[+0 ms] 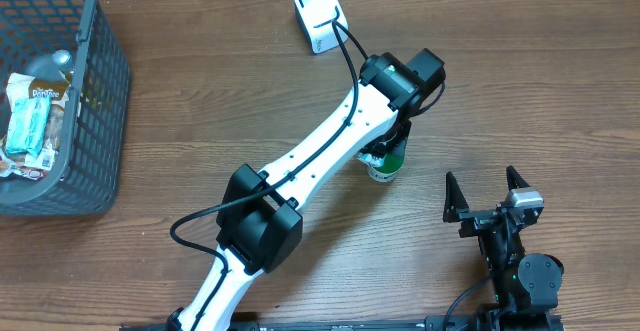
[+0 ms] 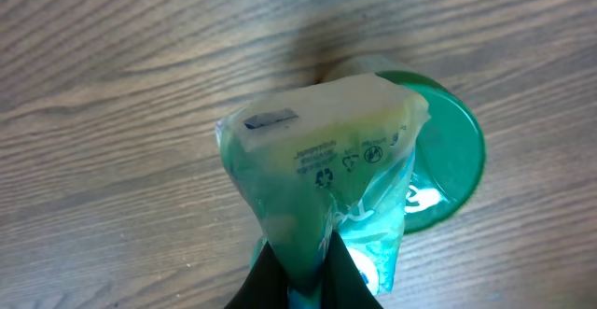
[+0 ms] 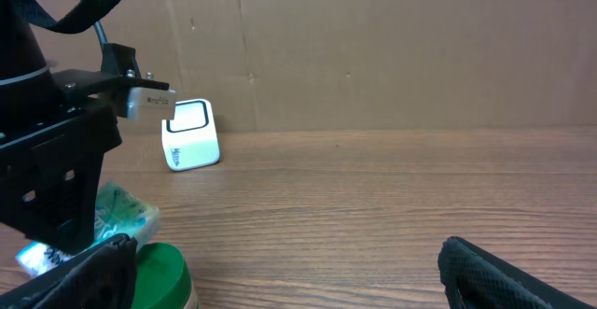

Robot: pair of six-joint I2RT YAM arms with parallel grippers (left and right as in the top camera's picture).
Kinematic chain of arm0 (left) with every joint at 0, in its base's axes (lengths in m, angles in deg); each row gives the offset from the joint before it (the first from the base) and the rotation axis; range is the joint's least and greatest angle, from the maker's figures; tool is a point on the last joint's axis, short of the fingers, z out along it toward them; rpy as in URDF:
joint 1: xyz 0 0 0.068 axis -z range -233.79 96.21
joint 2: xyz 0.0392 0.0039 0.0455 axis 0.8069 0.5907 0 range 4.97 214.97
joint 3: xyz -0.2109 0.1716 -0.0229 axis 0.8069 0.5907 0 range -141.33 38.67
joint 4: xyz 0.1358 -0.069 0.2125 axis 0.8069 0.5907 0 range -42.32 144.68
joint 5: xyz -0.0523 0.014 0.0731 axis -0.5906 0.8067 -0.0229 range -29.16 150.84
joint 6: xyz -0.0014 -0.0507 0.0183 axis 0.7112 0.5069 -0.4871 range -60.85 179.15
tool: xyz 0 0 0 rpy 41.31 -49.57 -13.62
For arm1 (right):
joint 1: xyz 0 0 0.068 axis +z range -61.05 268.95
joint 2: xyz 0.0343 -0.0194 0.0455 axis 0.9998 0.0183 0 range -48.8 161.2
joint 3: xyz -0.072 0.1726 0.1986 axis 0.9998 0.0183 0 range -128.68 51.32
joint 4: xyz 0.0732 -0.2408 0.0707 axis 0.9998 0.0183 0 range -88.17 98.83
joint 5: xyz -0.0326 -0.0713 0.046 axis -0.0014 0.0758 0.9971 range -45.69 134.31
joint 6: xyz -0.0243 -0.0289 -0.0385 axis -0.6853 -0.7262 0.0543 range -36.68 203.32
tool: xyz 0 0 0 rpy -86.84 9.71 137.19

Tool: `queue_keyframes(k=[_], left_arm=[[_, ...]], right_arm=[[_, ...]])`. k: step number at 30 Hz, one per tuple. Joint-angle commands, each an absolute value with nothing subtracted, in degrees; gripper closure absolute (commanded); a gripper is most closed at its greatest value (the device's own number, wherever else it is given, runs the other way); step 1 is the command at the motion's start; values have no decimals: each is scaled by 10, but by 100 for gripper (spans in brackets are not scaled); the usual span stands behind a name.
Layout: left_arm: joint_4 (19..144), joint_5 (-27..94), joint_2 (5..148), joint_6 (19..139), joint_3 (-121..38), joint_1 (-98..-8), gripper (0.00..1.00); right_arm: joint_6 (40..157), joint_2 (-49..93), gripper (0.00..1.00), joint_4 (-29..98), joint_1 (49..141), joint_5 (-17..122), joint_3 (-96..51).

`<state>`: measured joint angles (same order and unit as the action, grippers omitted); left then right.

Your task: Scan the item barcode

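Observation:
My left gripper (image 2: 303,258) is shut on a soft teal-green packet (image 2: 317,169), pinching its lower end between the black fingers. The packet's pale sealed end points away from the camera. It hangs just above a green-lidded tub (image 1: 385,168) in the middle of the table, whose lid (image 2: 452,160) shows behind the packet. The white scanner (image 1: 320,16) stands at the table's far edge, and also shows in the right wrist view (image 3: 191,133). My right gripper (image 1: 487,193) rests open near the front right, nothing between its fingers (image 3: 508,272).
A grey plastic basket (image 1: 95,121) with several wrapped items stands at the far left. The left arm (image 1: 310,161) stretches diagonally across the table's middle. A brown cardboard wall (image 3: 392,48) rises behind the scanner.

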<state>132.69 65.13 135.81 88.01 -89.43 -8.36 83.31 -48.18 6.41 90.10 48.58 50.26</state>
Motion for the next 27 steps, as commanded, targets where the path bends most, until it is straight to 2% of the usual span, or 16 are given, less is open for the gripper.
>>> queue_keyframes(k=[1,5,19,27], left_arm=[[1336,660,1350,892,-897,-82,96],[1343,712,1350,905,-897,-93,96],[1322,703,1350,914,-864,-114,96],[1312,620,1350,903,-846,-105,96]], right_arm=[[830,-486,0,63,898,485,509],[830,-486,0,63,898,485,509],[830,-486,0,63,898,485,509],[830,-486,0,63,898,485,509]])
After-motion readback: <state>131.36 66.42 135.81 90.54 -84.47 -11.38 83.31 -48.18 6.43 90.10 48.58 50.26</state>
